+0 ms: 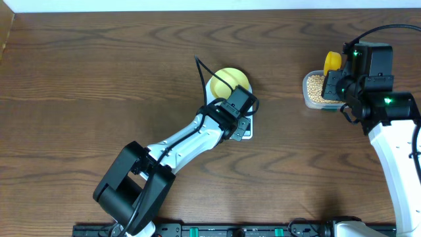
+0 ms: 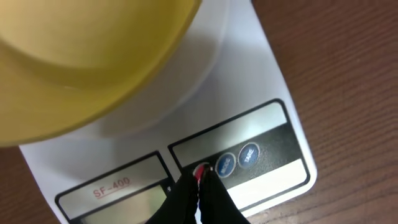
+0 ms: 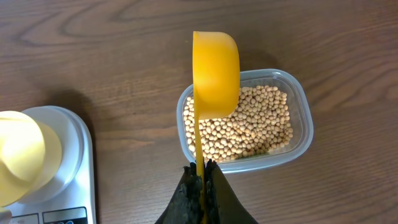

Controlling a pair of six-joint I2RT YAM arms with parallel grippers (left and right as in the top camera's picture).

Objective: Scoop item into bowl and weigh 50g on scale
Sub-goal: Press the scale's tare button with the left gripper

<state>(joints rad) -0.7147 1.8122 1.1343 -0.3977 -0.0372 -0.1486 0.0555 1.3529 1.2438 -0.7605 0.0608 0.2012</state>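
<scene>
The pale yellow bowl [image 1: 231, 80] sits on the white scale [image 1: 246, 133]; both also show in the left wrist view, the bowl [image 2: 81, 56] above the scale [image 2: 273, 106], and at the left of the right wrist view, the bowl [image 3: 18, 155] on the scale [image 3: 78, 168]. My left gripper [image 2: 203, 177] is shut, its tips on the red button beside the blue buttons [image 2: 237, 159]. My right gripper [image 3: 200, 168] is shut on the handle of the bright yellow scoop [image 3: 216, 71], held over the tan beans [image 3: 249, 124] in the clear tub [image 3: 306, 124].
The clear tub [image 1: 309, 95] of beans stands at the right of the brown wooden table [image 1: 99, 72], apart from the scale. The scale's grey display [image 2: 124, 199] reads nothing I can make out.
</scene>
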